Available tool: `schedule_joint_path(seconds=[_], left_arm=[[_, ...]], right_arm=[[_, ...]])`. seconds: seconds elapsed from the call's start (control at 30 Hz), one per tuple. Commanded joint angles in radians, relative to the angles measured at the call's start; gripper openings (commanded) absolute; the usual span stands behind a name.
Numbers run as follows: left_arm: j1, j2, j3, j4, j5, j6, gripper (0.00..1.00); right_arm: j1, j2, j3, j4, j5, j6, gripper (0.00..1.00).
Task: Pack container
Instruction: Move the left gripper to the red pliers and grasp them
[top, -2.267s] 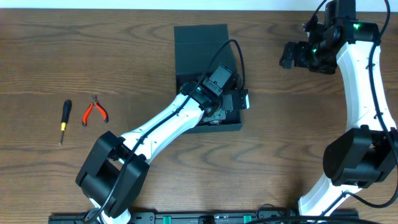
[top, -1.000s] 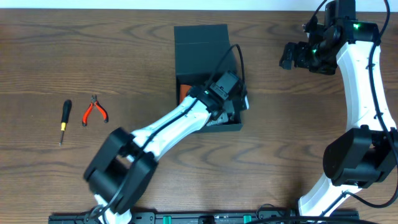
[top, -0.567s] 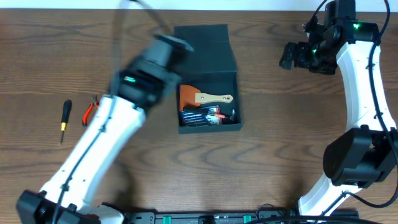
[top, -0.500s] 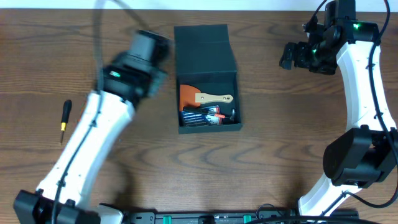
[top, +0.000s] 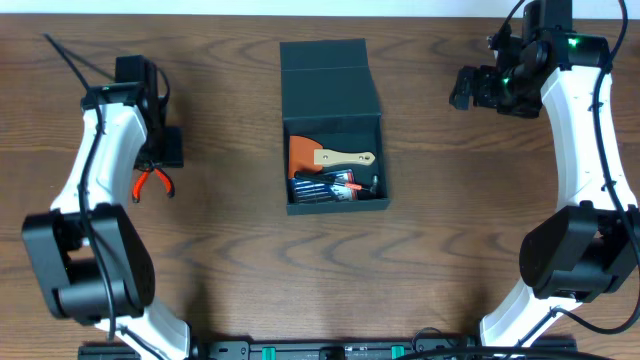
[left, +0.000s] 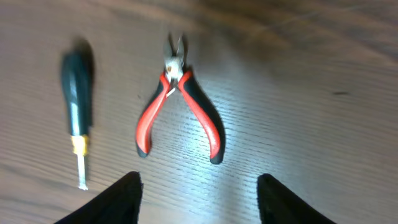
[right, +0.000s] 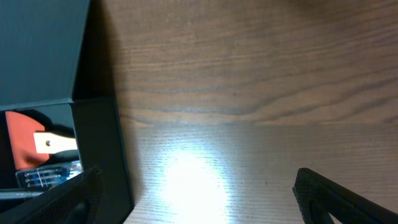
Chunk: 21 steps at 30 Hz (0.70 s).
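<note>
Overhead, we see the container (top: 336, 207) at upper centre of the table (top: 450, 250), its lid (top: 328, 68) folded back toward the top edge. Inside lie an orange scraper (top: 320, 158) with a pale wooden handle and smaller items we cannot make out. The left hand (top: 166, 148) hangs at the left of the frame, just above the red-handled pliers (top: 152, 182). In the left wrist view its fingers (left: 124, 198) stand wide apart with nothing between them. The pliers and a dark-handled screwdriver (left: 78, 106) lie side by side, not touching. The right hand (top: 468, 90) sits at upper right, well apart from the container — its fingers (right: 339, 194) spread and empty.
</note>
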Motion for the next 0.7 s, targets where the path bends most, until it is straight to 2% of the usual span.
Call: schedule_joint_path(seconds=[0.0, 0.1, 0.37, 0.57, 0.67], left_arm=[[0.011, 0.058, -0.006, -0.006, 0.068, -0.117, 0.53], [0.011, 0.118, -0.006, -0.004, 0.068, -0.139, 0.45], [0.013, 0.245, -0.006, 0.013, 0.068, -0.259, 0.36], [0.013, 0.258, -0.006, 0.048, 0.068, -0.266, 0.36], [0.013, 0.258, -0.006, 0.066, 0.069, -0.266, 0.32]], right_arm=[[0.001, 0.000, -0.008, 0.008, -0.001, -0.005, 0.99], [0.001, 0.000, -0.008, 0.011, 0.000, -0.005, 0.99], [0.001, 0.000, -0.008, -0.003, 0.000, -0.005, 0.99], [0.001, 0.000, -0.008, -0.013, 0.000, -0.005, 0.99], [0.001, 0.000, -0.008, -0.013, 0.000, -0.005, 0.99]])
